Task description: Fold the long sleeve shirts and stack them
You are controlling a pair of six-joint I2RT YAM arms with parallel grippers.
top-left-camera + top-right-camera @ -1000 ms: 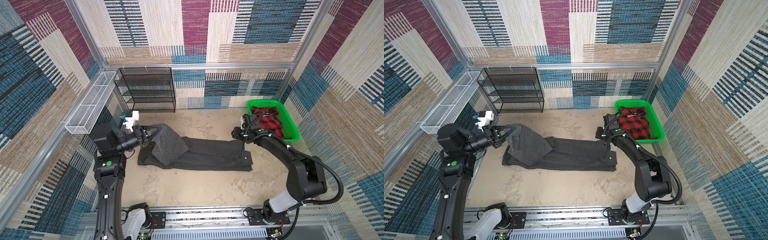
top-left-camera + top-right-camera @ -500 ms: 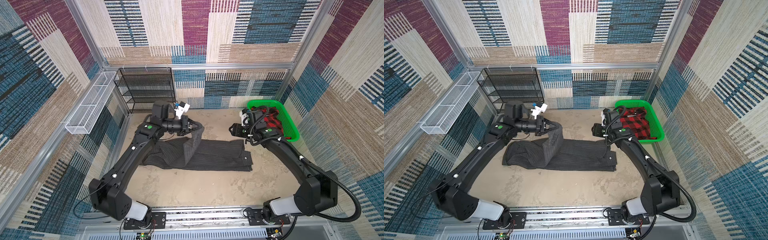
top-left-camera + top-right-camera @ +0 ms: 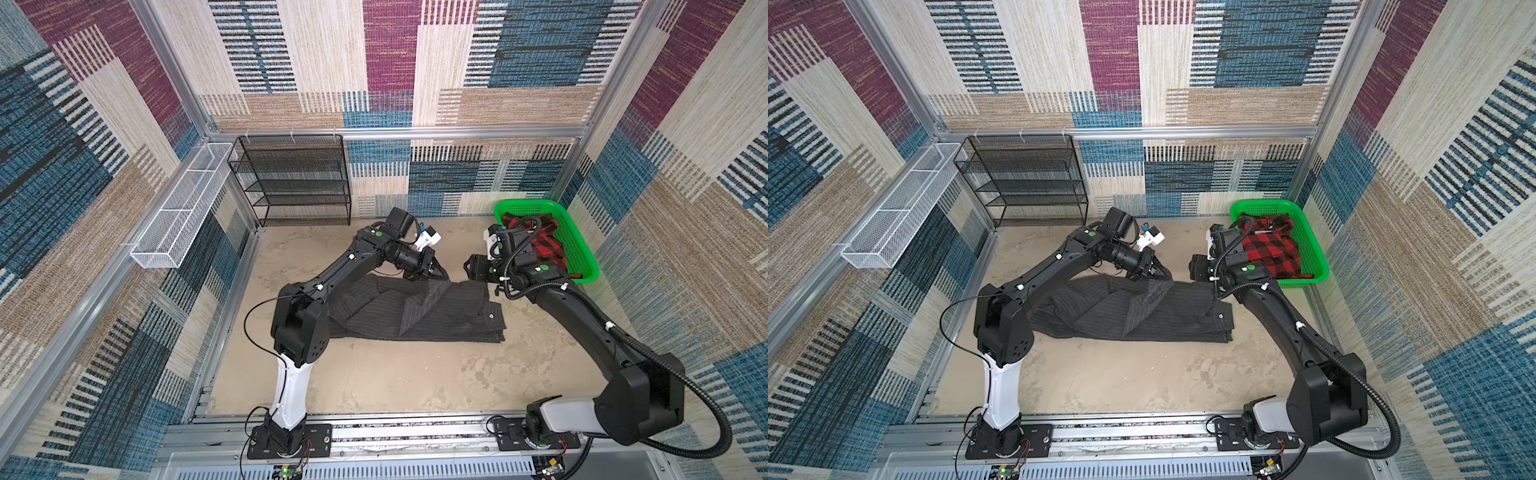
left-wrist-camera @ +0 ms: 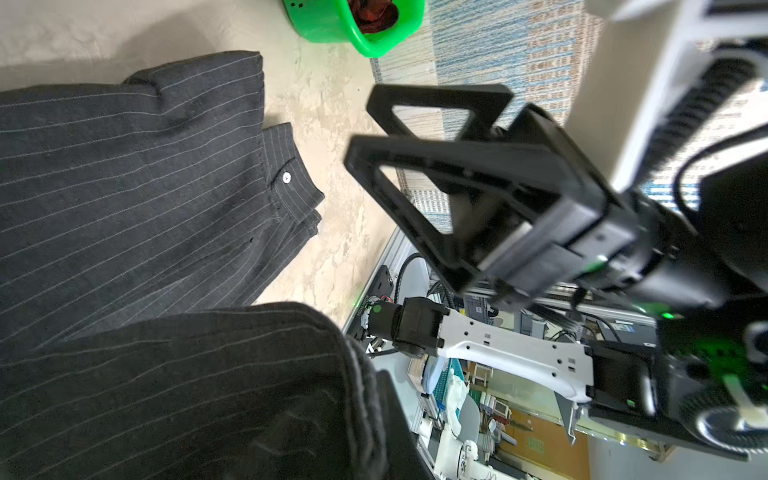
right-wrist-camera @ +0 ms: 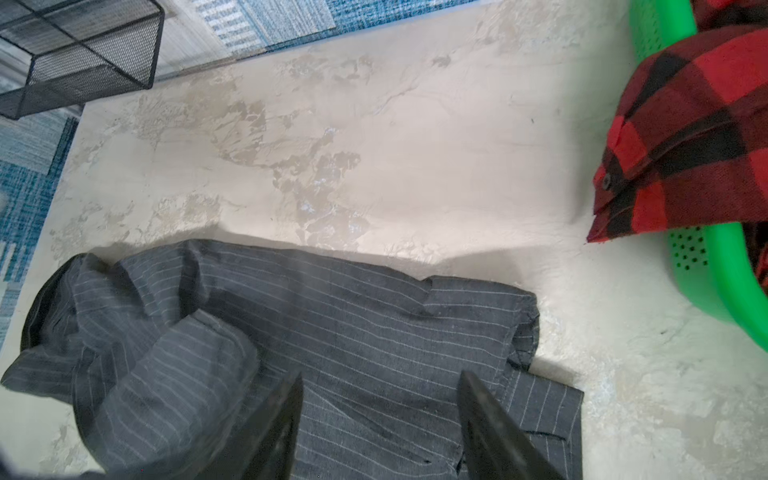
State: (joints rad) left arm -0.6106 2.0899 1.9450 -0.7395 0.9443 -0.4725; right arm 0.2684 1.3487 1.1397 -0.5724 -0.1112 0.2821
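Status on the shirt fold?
Left gripper shut on grey shirt flap, lifted mid-fold. Right gripper open, empty, over its cuff end. Check shirt in green basket. Nothing blocking.

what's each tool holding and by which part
Left tool grips the dark grey pinstriped cloth shirt by its lifted folded-over edge; right tool is open, empty.

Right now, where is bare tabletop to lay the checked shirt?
Free: the broad table strip between the pinstriped shirt and the front rail. Smaller: between the wire shelf and that shirt, partly under the left arm. Crowded: between shirt and green basket, where the open right gripper hovers.
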